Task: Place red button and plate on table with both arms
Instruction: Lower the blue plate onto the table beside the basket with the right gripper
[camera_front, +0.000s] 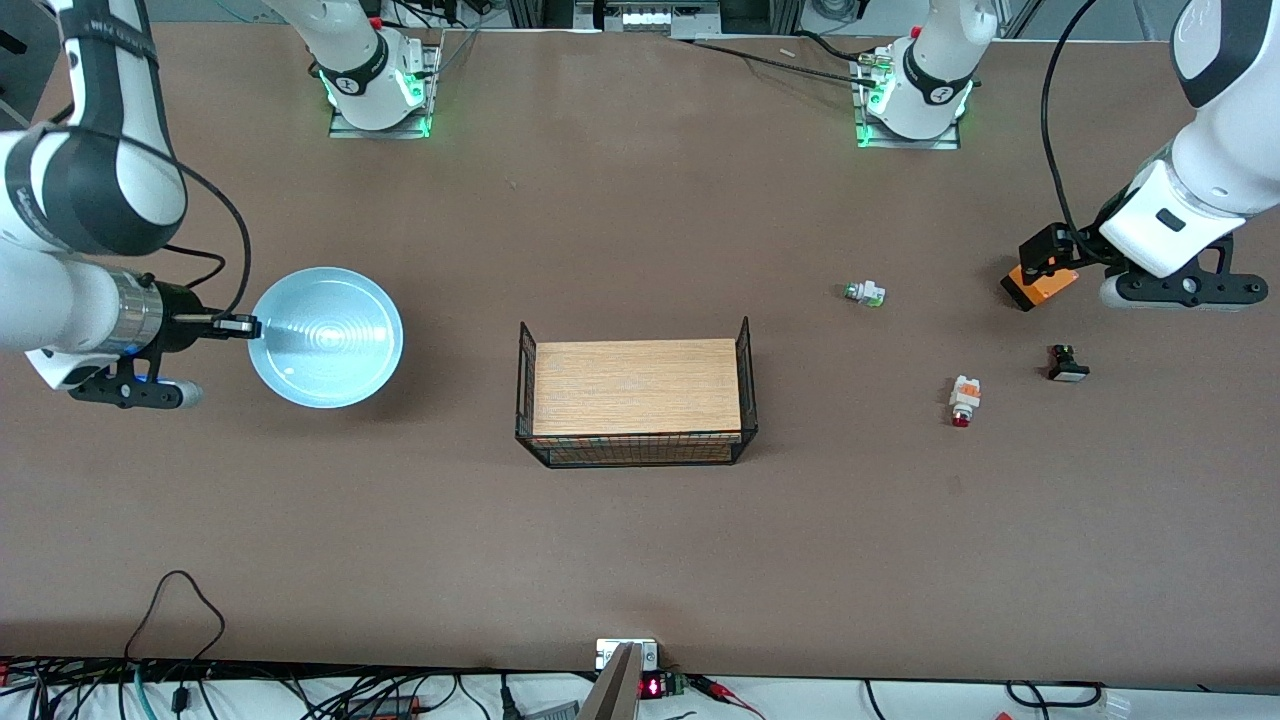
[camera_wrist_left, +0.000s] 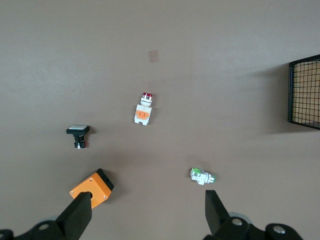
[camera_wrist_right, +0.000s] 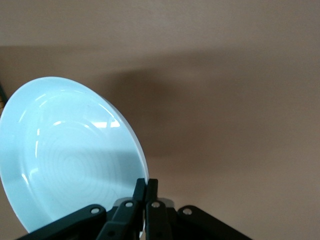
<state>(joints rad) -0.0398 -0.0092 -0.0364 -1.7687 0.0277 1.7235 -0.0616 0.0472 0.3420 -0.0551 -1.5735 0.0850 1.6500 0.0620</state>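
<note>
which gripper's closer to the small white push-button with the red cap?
Left. The left gripper hangs open above the orange box, near the white red-capped push-button. The right gripper is shut on the pale blue plate rim, at the right arm's end.

The plate (camera_front: 326, 337), pinched at its rim by the right gripper (camera_front: 243, 325), looks glossy and smooth, like glazed ceramic. The table (camera_front: 640, 540) is matt brown. The tray (camera_front: 636, 401) has a wood-grain floor and black wire sides. The button (camera_front: 964, 399) looks plastic.
</note>
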